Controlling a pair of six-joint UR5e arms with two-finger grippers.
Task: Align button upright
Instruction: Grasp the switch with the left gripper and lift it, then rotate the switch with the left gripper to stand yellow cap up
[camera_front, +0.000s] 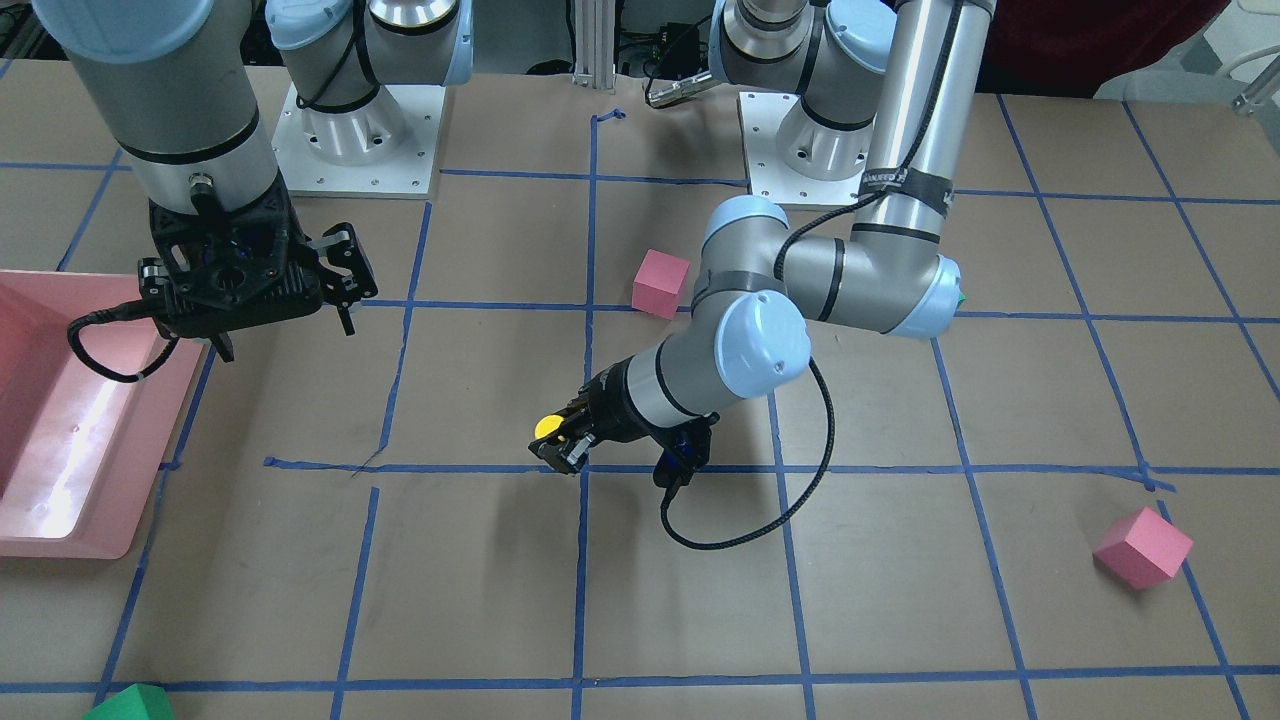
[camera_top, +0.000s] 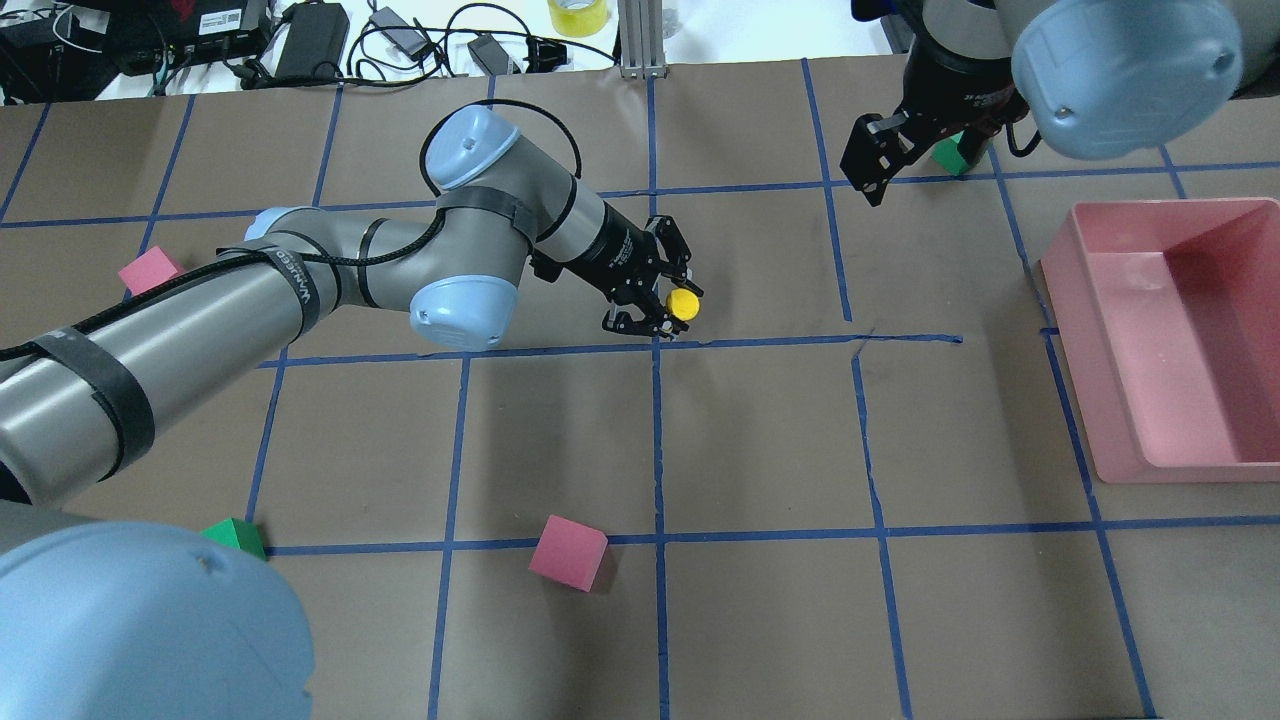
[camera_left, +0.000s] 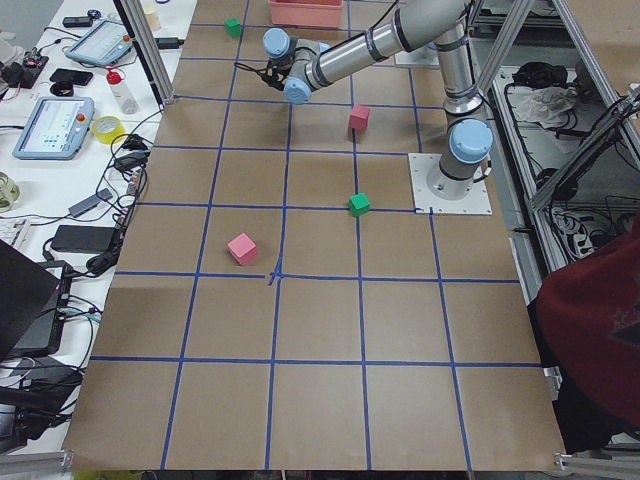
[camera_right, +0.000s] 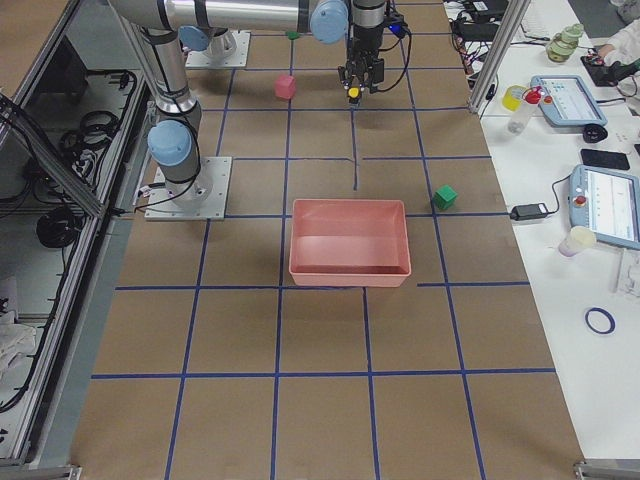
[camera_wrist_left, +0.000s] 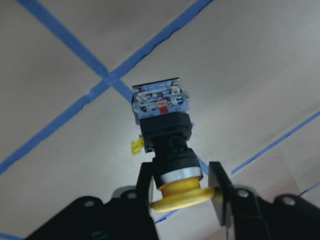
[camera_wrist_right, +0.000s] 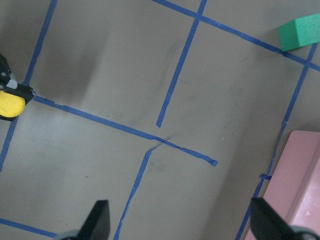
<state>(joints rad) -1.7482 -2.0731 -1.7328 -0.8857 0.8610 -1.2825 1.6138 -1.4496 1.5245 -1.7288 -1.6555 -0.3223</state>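
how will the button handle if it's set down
Probably rigid: the button looks like hard plastic and metal. Likely tippy, a tall body over a small base block. On its side, the round yellow cap may roll.

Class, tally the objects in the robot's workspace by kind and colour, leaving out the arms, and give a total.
Button: 1
Pink cubes: 2
Green cubes: 2
Pink bin: 1
Total: 6
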